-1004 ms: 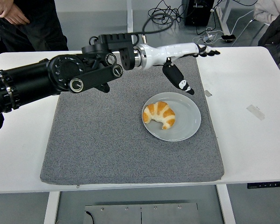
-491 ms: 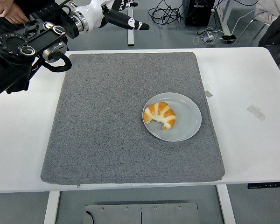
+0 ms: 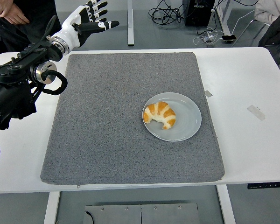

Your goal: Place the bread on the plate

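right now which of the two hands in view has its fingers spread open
The robot's left hand, white with black fingertips, raised past the table's far left corner, holding nothing. The other is a person's hand at the top left, resting loosely curled against dark clothing.

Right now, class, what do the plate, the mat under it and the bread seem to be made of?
Plate: probably glazed ceramic or melamine, smooth pale grey-blue with a soft sheen.
Mat: looks like grey felt or foam, matte and speckled.
Bread: croissant shape, glossy orange-brown crust with pale bands; possibly a plastic replica.
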